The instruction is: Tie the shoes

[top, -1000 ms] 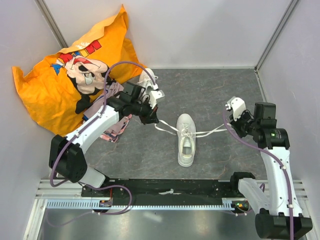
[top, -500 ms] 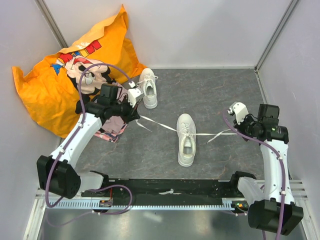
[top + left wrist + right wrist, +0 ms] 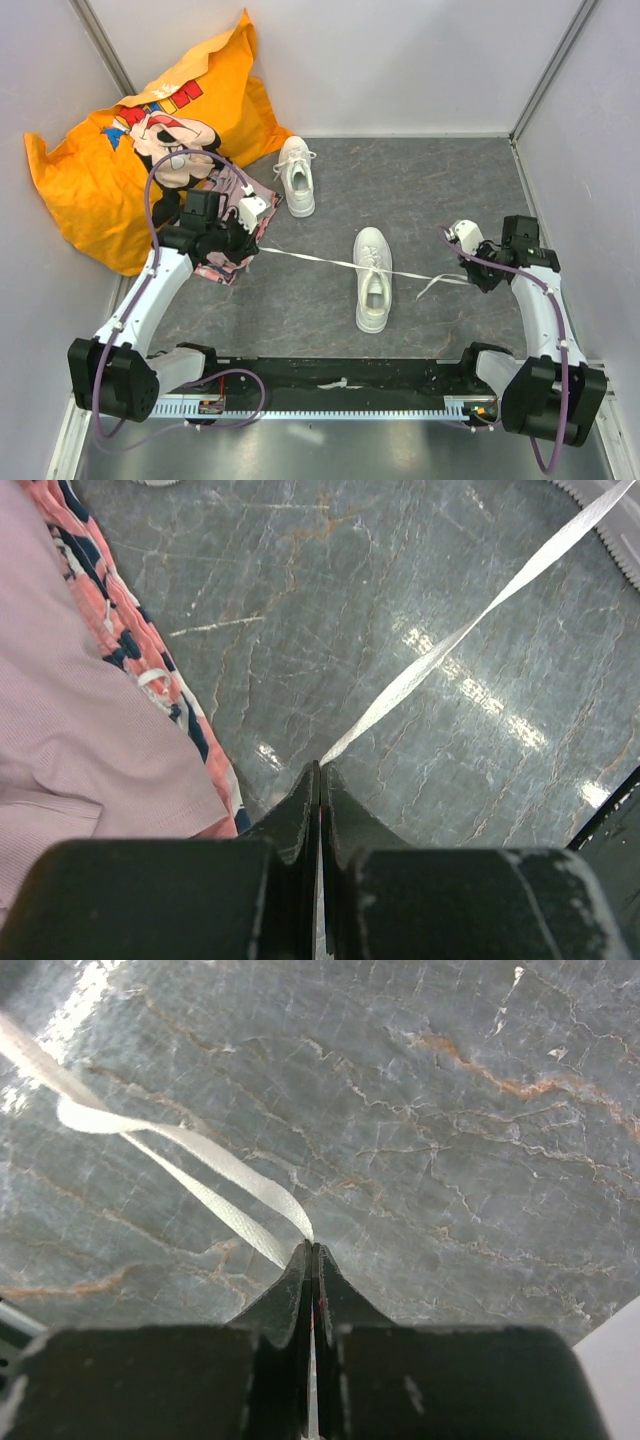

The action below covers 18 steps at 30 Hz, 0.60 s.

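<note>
My left gripper [image 3: 320,770] pinches 1 lace end [image 3: 450,645] and my right gripper the other lace partway along, likely cinching the first knot on the shoe [image 3: 371,280]; next, form loops.

- Bench [image 3: 420,190], far-left corner: cushion [image 3: 100,170], resting against the left wall.
- Folded garment [image 3: 225,268]: in front of the cushion, near the left edge, partly under the left arm.
- Far shoe [image 3: 296,176]: behind centre, just right of the garment, toe toward the far edge.
- Near shoe [image 3: 372,280]: mid-bench, toe toward the far edge, apart from the far shoe.
- Left lace [image 3: 305,257]: runs from the near shoe leftward, its end pinched in the left gripper [image 3: 254,246] over the garment's edge.
- Right lace [image 3: 420,275]: runs rightward, pinched partway along in the right gripper [image 3: 472,274] near the right edge.
</note>
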Each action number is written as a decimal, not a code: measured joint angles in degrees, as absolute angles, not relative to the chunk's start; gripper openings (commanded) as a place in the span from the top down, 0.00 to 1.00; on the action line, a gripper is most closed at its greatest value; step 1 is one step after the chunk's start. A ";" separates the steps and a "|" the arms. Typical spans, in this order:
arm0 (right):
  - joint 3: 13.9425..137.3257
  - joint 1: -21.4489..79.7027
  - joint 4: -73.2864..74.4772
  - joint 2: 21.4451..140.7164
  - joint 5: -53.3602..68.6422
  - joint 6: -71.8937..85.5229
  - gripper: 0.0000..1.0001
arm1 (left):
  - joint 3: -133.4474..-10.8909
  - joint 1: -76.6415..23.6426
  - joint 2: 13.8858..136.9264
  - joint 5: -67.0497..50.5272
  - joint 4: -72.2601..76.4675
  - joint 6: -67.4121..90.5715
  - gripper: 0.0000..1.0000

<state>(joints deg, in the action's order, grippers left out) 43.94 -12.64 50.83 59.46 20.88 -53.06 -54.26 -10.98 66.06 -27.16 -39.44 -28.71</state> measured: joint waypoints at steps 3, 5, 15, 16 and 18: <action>43.51 -12.64 48.58 61.19 20.93 -52.69 0.99 | -53.12 -10.98 66.06 -27.00 -39.33 -29.06 0.98; 43.46 -12.64 47.79 61.89 21.37 -52.71 0.89 | -52.60 -10.98 66.13 -27.05 -39.33 -29.28 0.98; 50.65 -13.04 46.39 71.02 22.13 -49.84 0.33 | -52.56 -10.96 70.26 -29.43 -39.24 -29.06 0.61; 51.48 -13.04 46.41 71.05 22.28 -50.00 0.30 | -52.56 -10.96 70.57 -29.67 -39.24 -28.95 0.58; 52.56 -13.04 46.63 70.89 22.48 -50.33 0.24 | -52.56 -10.96 70.89 -29.74 -39.16 -28.60 0.55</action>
<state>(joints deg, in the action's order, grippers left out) 52.56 -13.04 46.63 70.89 22.48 -50.33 -52.56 -10.96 70.89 -29.74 -39.16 -28.60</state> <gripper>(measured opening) 0.680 0.399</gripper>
